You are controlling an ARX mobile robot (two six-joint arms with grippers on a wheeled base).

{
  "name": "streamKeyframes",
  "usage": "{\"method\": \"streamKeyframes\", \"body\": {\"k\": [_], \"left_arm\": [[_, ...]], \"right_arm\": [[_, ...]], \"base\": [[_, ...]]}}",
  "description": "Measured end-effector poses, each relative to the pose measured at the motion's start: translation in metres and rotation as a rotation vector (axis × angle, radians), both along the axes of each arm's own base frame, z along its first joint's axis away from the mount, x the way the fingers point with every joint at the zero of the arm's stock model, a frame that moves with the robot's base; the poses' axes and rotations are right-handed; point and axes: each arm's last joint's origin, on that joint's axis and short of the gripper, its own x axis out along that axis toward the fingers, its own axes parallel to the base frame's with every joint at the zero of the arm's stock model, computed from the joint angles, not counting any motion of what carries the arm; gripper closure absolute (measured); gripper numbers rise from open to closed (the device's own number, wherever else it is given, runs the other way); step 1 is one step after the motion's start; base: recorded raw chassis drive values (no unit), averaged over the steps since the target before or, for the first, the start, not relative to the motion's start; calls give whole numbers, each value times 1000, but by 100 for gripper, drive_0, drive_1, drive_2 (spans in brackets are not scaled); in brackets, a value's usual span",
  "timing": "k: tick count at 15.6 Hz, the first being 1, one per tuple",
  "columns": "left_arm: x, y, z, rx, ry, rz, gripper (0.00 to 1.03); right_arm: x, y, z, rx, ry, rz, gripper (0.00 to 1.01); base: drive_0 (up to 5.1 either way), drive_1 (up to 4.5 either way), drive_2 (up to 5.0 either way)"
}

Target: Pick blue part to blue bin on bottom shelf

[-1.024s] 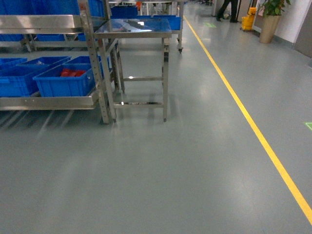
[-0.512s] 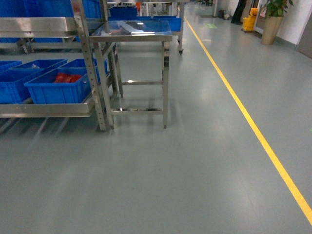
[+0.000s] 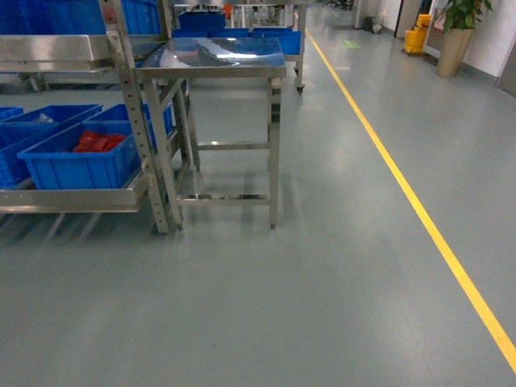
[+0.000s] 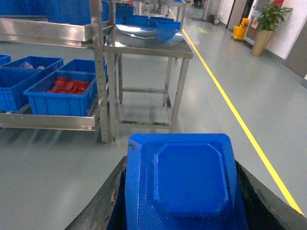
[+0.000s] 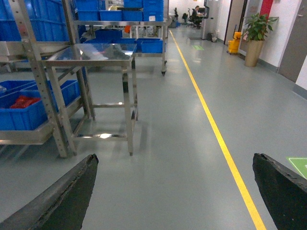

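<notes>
The blue part (image 4: 184, 184), a flat blue piece with a raised octagonal face, sits between the dark fingers of my left gripper (image 4: 181, 165), which is shut on it. The blue bin (image 3: 76, 168) with red pouches inside stands on the bottom shelf (image 3: 72, 200) of the steel rack at the left, some way ahead of both grippers. The left wrist view shows the blue bin (image 4: 60, 103) on the bottom shelf (image 4: 48, 122). The blue bin (image 5: 19, 117) also appears in the right wrist view. My right gripper (image 5: 175, 155) is open over bare floor. Neither gripper shows in the head view.
A steel square-topped table (image 3: 218, 60) stands right beside the rack's perforated upright (image 3: 141, 137). More blue crates (image 3: 40, 121) sit further left on the same tier. A yellow floor line (image 3: 419, 210) runs along the right, with a potted plant (image 3: 455, 40) at the far wall.
The rack, bin and table have slid down and slightly left in the head view and look nearer. A person at the far end is no longer in view.
</notes>
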Motion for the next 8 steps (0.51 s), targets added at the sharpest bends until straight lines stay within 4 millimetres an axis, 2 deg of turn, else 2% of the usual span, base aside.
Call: {"method": "streamKeyframes", "body": {"k": [8], "left_arm": [[0,0,0,-1,-3,0,59]], "right_arm": [[0,0,1,0,-5,0,3]], "base": [[-5,406,-415]]}}
